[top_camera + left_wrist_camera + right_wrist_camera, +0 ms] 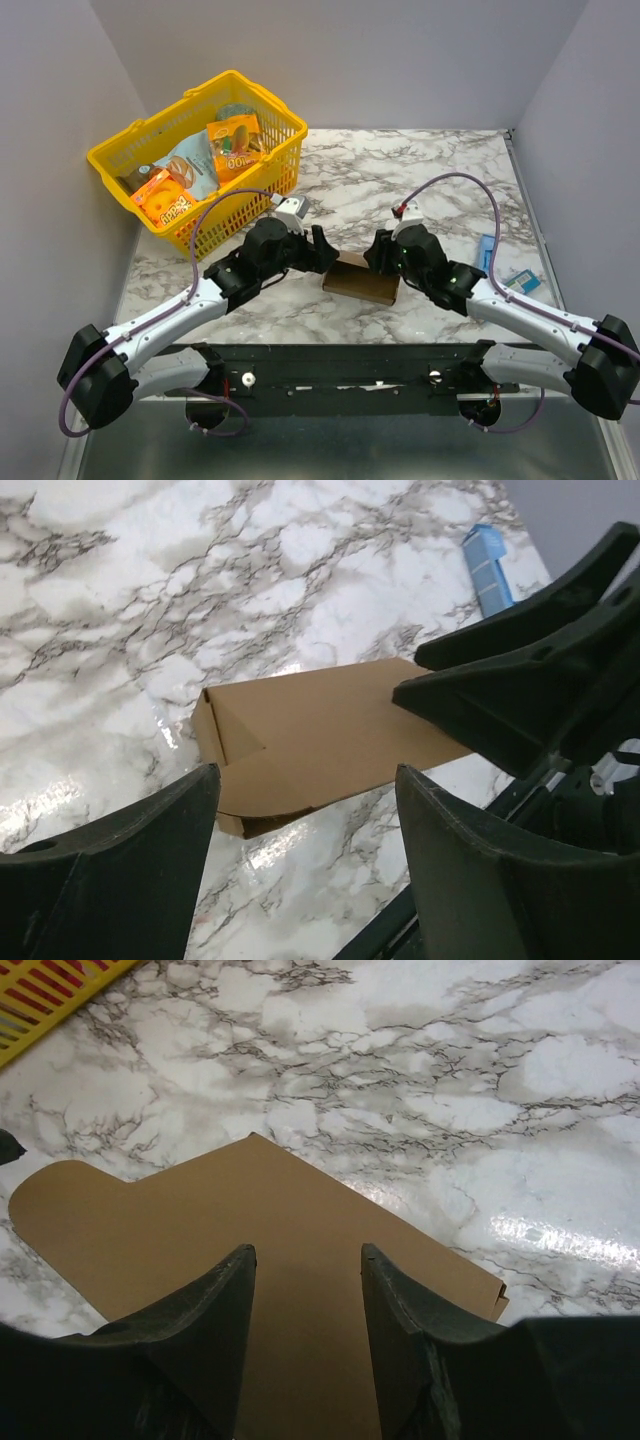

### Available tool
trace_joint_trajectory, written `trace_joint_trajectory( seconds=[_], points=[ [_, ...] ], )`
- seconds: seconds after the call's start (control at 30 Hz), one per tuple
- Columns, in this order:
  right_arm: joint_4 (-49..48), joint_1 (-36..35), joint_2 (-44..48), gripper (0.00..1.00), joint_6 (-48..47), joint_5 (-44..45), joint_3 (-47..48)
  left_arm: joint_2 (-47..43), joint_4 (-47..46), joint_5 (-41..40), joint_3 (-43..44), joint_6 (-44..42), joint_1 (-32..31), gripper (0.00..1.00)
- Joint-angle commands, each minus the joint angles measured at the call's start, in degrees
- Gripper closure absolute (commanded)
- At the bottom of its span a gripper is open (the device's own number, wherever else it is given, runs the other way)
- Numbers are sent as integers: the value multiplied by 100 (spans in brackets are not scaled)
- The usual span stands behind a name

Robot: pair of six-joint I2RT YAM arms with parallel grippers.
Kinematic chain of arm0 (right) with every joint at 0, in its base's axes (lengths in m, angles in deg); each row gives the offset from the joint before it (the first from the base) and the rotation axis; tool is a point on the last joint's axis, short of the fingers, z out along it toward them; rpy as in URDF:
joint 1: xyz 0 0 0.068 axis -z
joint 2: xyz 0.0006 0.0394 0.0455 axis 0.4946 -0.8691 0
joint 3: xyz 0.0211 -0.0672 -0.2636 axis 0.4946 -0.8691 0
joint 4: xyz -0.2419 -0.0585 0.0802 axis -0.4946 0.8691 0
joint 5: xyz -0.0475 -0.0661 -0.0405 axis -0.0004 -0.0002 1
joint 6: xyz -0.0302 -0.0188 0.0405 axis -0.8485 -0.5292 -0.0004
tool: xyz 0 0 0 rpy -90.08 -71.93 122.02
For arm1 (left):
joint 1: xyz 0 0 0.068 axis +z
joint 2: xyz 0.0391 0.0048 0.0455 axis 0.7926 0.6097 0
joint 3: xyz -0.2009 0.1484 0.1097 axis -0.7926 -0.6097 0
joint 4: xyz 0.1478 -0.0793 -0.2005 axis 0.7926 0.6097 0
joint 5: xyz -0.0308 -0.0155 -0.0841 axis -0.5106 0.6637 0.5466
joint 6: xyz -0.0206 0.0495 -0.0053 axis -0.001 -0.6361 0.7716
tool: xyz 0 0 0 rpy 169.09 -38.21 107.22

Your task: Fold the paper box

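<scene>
Black fingers of the left pincer [305, 780] stand wide apart and empty; the end of the paper box [310, 730] sits framed between them, ungripped; right pincer [307, 1255] hangs over the other end, jaws apart with a narrower gap and flat brown board showing through it; whether its tips touch the board I cannot tell. So the box lies mid-counter [400, 170], right between the two arms, low and flattish. My read on progress: the body is creased into shape, but the ends look unfinished, so tucking and closing are left. Now the views; left wrist alone shows the folded end with its diagonal creases and a dark slit gaping along the lower edge; right wrist alone shows a rounded flap lying out flat at the far end; only the top camera takes in both arms at once, plus the yellow basket [115, 165] of snack packs [235, 140] far left and a blue packet [487, 250] off right, well apart from the work.
</scene>
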Motion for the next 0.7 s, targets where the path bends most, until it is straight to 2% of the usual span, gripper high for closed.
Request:
trace_joint_trajectory(
  seconds=[0.0, 0.27, 0.67],
  points=[
    [94, -135, 5, 47, 160, 424, -200, 123, -422, -360, -264, 110, 46, 23],
    [94, -284, -91, 47, 336, 574, -384, 650, -650, -325, -501, 102, 55, 37],
    [103, -372, -504, 47, 678, 662, -657, 1248, -1177, -299, -1046, 31, 72, 41]
  ],
)
